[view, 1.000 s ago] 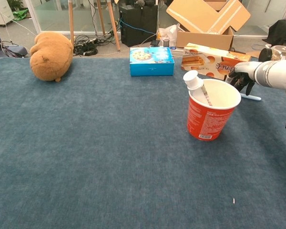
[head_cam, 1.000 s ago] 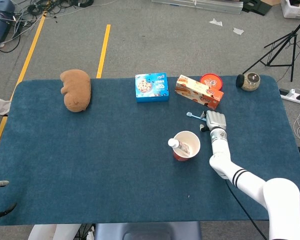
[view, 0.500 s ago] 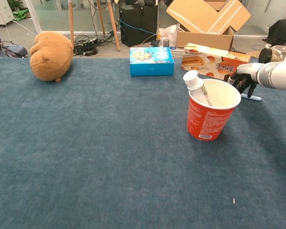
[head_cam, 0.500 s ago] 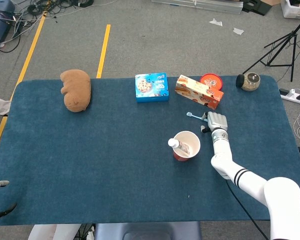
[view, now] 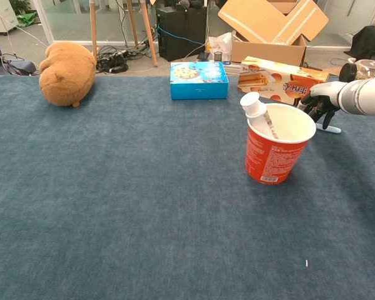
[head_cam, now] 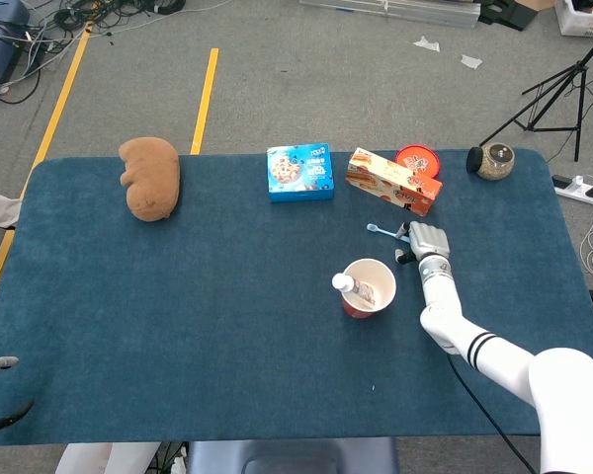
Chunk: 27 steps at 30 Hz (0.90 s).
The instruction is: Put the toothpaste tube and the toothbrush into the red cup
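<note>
On table: one red cup (view: 276, 147) | one toothpaste tube (view: 257, 114) inside | right robot hand (head_cam: 427, 240) grip unclear

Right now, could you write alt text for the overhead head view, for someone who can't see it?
A white robot right hand rests over a light blue toothbrush on a blue table, just right of a red cup already holding a toothpaste tube. A brown plush toy and snack boxes line the far edge.

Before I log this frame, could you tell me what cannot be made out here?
- Toothbrush: head view, handle hidden under the right hand; chest view shows only its tip.
- Right hand's grip: fingers too small and dark in both views.
- Toothpaste tube: lower part hidden inside the red cup.
- Left hand: only partly visible, at the left edge of the head view.
</note>
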### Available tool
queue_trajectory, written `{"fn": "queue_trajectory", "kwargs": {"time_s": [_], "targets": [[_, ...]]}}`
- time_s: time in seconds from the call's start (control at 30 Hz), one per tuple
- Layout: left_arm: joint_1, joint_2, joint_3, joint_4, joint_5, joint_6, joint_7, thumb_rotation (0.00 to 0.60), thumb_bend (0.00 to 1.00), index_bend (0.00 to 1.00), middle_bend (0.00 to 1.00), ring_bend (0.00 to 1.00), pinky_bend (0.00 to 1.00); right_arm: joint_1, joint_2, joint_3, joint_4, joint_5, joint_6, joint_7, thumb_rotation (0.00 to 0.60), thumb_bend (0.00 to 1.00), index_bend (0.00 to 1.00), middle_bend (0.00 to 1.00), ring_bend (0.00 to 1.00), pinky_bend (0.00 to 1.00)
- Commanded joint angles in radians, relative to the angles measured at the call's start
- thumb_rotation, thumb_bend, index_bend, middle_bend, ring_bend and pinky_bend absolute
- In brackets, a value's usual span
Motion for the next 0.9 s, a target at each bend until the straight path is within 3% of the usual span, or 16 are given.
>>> {"fn": "queue_trajectory", "kwargs": {"time_s": [0.03,0.6,0.9], "targets": [[-0.001,0.001,-0.001,-0.002,0.001,0.0,0.002,0.6,0.0,0.32,0.37,0.33,0.42,0.0,0.014,-0.006,-0.016,0.009,-0.011,0.011,0.6,0.36,0.35,0.29,0.18,0.38],[-0.007,0.005,0.0,-0.016,0.004,-0.004,0.018,0.6,0.0,0.32,0.37,0.33,0.42,0.018,0.097,-0.066,-0.1,0.05,-0.087,0.101,0.6,0.36,0.35,0.3,0.18,0.38],[-0.008,0.003,0.0,-0.018,0.003,-0.005,0.022,0.6,0.0,0.32,0.37,0.33,0.42,0.012,0.126,-0.064,-0.146,-0.035,-0.028,0.183,0.6,0.36,0.35,0.3,0.18,0.38]]}}
